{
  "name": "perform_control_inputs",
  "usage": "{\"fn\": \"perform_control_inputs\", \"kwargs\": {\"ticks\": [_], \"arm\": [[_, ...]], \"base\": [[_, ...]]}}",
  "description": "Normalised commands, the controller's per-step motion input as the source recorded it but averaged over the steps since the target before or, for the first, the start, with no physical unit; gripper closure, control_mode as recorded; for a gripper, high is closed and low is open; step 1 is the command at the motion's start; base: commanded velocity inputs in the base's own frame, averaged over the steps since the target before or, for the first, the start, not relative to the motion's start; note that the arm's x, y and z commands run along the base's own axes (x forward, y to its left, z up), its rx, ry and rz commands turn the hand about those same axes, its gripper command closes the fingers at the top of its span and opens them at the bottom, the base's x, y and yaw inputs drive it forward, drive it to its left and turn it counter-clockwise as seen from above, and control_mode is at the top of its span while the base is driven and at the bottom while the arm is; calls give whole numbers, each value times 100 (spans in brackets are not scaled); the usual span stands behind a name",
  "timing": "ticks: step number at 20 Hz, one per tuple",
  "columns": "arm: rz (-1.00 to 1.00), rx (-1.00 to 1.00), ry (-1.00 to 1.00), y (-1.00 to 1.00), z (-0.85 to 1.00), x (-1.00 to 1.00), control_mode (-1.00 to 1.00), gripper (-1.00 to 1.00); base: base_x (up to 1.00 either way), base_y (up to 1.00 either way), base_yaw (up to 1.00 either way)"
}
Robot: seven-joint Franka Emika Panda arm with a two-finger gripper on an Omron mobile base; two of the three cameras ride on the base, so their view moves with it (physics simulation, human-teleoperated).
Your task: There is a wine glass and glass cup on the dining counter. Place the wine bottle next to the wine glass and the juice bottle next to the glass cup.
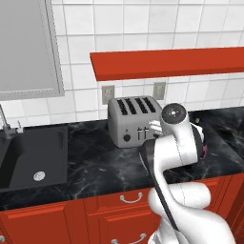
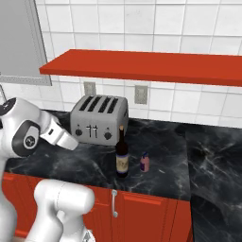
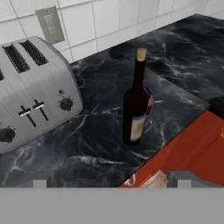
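Wine bottle (image 3: 136, 105) stands upright at frame centre, juice bottle (image 2: 144, 162) just behind. Jaws spread, empty. Advise grasping the body squarely, clear of the toaster (image 3: 33, 94).

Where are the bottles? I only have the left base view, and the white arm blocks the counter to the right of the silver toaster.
Observer: The right base view shows the tall dark glass wine bottle upright near the front edge of the black marble counter, to the right of the silver four-slot toaster.
Operator: Juice bottle?
Observer: The small purplish-pink juice bottle stands just right of the wine bottle, apart from it and also upright.
Operator: Gripper?
Observer: In the hand view the gripper is open and holds nothing. The wine bottle is ahead of its tips, untouched.
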Motion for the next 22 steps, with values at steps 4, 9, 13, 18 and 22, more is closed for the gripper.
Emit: {"fn": "perform_control_inputs", "kwargs": {"ticks": [4, 9, 13, 18, 22], "arm": [[-16, 2, -1, -1, -27, 6, -100, -100], [-17, 1, -7, -2, -31, 13, -100, -100], [-14, 0, -11, -4, -33, 19, -100, -100], [-24, 0, -1, -15, -29, 28, -100, -100], [-19, 0, 0, -25, -26, 20, -100, -100]], "base": [[0, 0, 0], [0, 0, 0], [0, 0, 0], [0, 0, 0], [0, 0, 0]]}}
